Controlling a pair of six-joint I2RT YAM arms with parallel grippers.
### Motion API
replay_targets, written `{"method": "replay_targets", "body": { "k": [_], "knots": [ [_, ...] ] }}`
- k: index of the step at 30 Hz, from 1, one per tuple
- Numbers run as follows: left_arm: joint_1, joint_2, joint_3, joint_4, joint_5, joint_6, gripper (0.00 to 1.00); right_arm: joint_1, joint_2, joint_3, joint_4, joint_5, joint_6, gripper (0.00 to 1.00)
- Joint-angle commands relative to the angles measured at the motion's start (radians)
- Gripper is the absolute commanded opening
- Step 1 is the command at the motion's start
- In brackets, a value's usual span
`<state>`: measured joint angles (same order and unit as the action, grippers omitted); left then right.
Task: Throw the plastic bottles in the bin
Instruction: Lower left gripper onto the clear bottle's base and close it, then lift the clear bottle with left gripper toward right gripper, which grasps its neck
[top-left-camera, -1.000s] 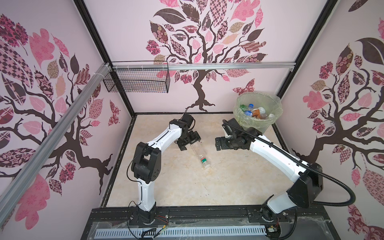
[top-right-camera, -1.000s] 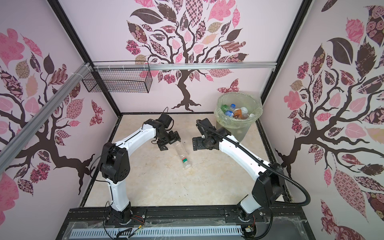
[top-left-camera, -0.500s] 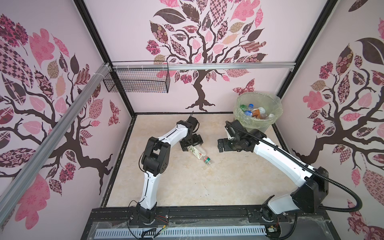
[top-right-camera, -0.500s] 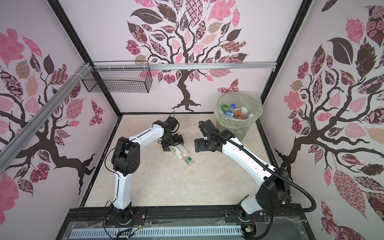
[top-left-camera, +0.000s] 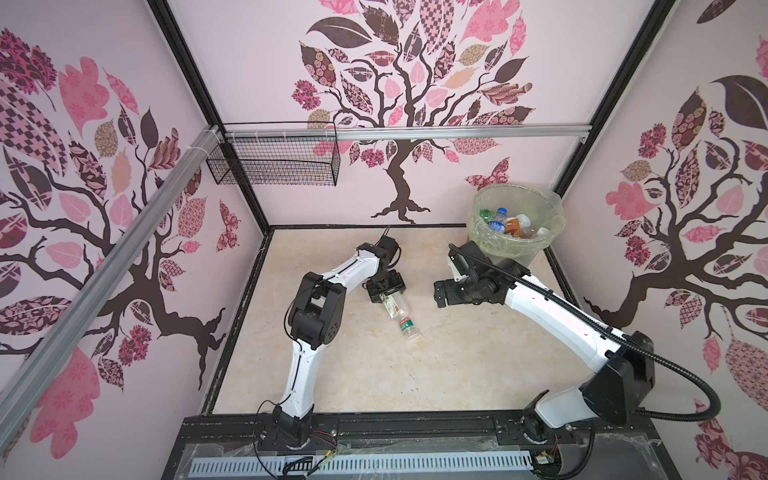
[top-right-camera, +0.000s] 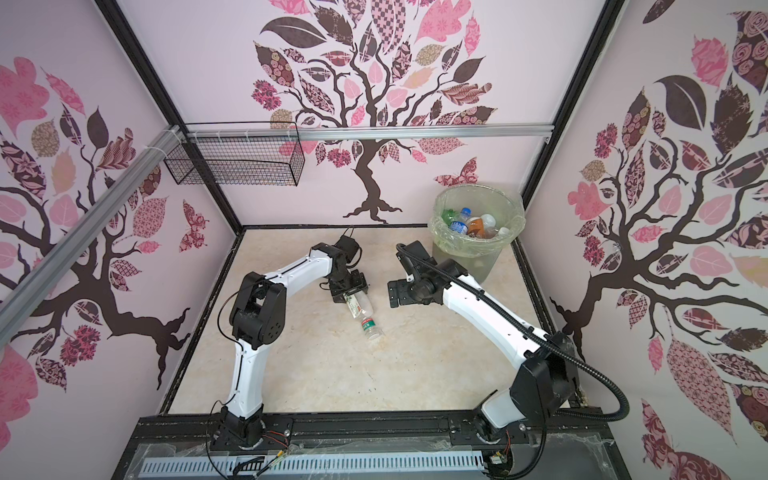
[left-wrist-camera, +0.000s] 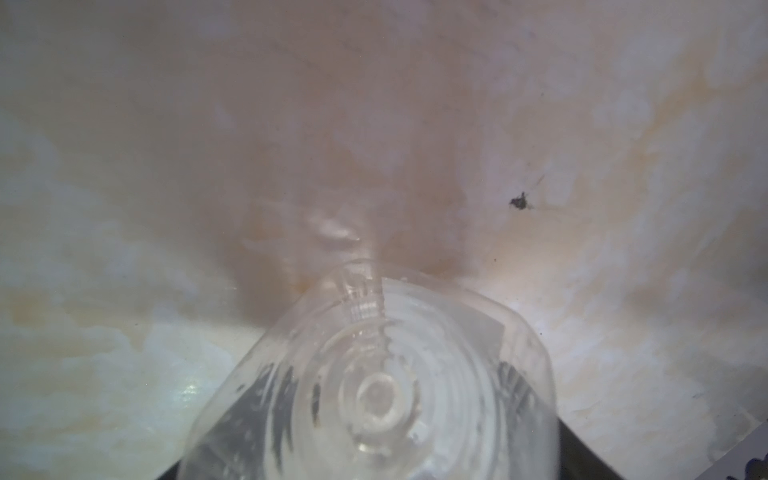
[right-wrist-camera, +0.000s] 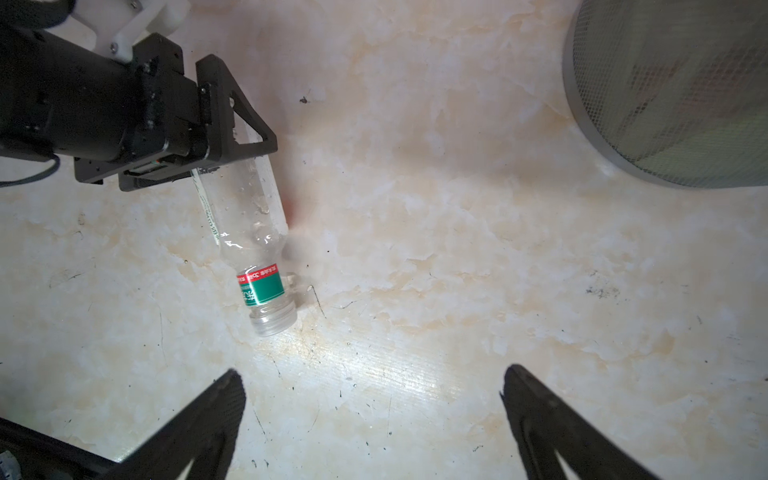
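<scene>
A clear plastic bottle (top-left-camera: 397, 313) (top-right-camera: 362, 311) with a green and red neck label lies on the marble floor, cap end toward the front. My left gripper (top-left-camera: 384, 289) (top-right-camera: 351, 289) (right-wrist-camera: 199, 166) is closing on its base end, one finger on each side. The bottle's ribbed bottom (left-wrist-camera: 374, 374) fills the left wrist view. My right gripper (top-left-camera: 442, 293) (right-wrist-camera: 372, 372) hangs open and empty, well above the floor, just right of the bottle (right-wrist-camera: 249, 216). The bin (top-left-camera: 515, 224) (top-right-camera: 478, 224) (right-wrist-camera: 673, 91) stands in the back right corner. It holds several bottles (top-left-camera: 509, 222).
A black wire basket (top-left-camera: 274, 160) hangs from the aluminium rail on the back wall, well above the floor. Black frame edges border the marble floor (top-left-camera: 415, 374) on all sides. The right arm's cable loops out past the front right corner.
The left gripper came down over the bottle's base end and its jaws began to narrow onto it. The bottle shifted slightly. The right gripper has barely moved and stays open.
</scene>
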<state>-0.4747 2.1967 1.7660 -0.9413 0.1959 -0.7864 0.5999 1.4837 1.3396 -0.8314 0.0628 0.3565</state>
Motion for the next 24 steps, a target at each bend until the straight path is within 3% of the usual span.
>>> {"method": "replay_targets", "body": {
  "k": [1, 7, 15, 24],
  "knots": [
    [0.003, -0.021, 0.017, 0.005, 0.022, 0.008, 0.67, 0.003, 0.024, 0.026, -0.006, -0.014, -0.011, 0.99],
    [0.022, -0.11, 0.082, 0.024, 0.048, -0.036, 0.63, -0.014, 0.027, 0.072, 0.0, -0.099, 0.011, 1.0],
    [0.039, -0.258, 0.112, 0.228, 0.171, -0.289, 0.6, -0.036, 0.053, 0.235, -0.003, -0.221, 0.04, 1.0],
    [0.038, -0.273, 0.241, 0.234, 0.233, -0.309, 0.58, -0.035, 0.064, 0.239, 0.028, -0.285, 0.043, 0.99]
  ]
}}
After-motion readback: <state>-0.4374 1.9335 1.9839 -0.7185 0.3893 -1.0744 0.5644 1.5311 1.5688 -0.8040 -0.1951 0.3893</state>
